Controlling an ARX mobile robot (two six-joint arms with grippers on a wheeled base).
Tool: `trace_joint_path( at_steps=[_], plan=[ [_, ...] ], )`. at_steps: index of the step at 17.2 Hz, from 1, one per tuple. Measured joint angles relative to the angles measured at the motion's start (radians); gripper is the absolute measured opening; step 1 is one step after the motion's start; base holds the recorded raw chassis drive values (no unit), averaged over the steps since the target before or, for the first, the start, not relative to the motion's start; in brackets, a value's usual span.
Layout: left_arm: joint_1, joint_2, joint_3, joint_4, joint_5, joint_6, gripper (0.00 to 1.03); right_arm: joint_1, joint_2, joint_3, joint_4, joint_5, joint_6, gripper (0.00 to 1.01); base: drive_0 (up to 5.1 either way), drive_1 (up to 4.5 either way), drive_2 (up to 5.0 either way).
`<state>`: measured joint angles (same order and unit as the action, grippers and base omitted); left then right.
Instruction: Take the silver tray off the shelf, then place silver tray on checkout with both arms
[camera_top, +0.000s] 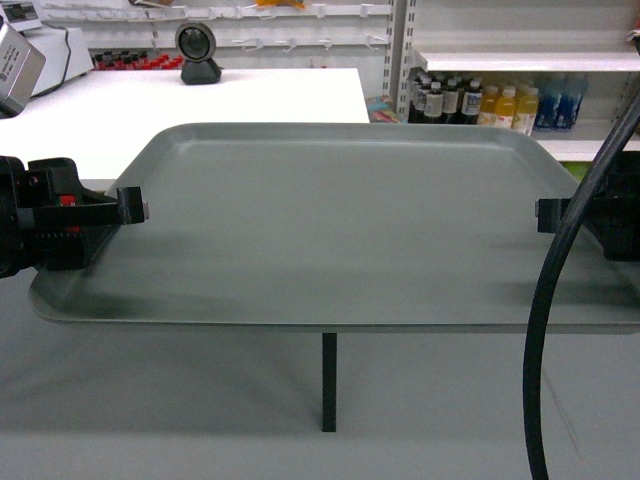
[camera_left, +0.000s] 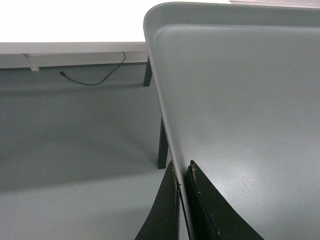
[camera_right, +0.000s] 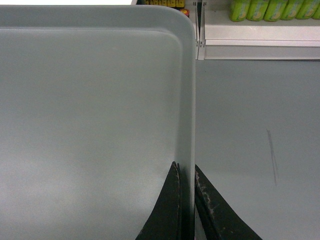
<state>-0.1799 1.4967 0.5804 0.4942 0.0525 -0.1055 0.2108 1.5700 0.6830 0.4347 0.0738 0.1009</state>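
Observation:
The silver tray (camera_top: 340, 230) hangs level in the air, held by its two short sides. My left gripper (camera_top: 135, 207) is shut on its left rim, and in the left wrist view the jaws (camera_left: 183, 172) pinch the rim of the tray (camera_left: 240, 100). My right gripper (camera_top: 545, 215) is shut on the right rim, its jaws (camera_right: 186, 172) clamped over the edge of the tray (camera_right: 90, 110). The white checkout (camera_top: 200, 100) with its round black scanner (camera_top: 197, 50) stands just beyond the tray's far edge. A white shelf (camera_top: 520, 60) is at the back right.
Drink bottles (camera_top: 500, 100) fill the lower shelf on the right. A thick black cable (camera_top: 560, 300) hangs in front on the right. A black table leg (camera_top: 329, 395) shows under the tray over grey floor. A cord (camera_left: 95, 75) lies on the floor beneath the checkout.

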Motion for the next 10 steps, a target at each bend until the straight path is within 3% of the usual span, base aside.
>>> trace_joint_path(
  at_steps=[10],
  plan=[
    [0.000, 0.000, 0.000, 0.001, 0.000, 0.000, 0.04, 0.000, 0.000, 0.000, 0.003, 0.000, 0.000, 0.03, -5.0, 2.46, 2.5]
  ],
)
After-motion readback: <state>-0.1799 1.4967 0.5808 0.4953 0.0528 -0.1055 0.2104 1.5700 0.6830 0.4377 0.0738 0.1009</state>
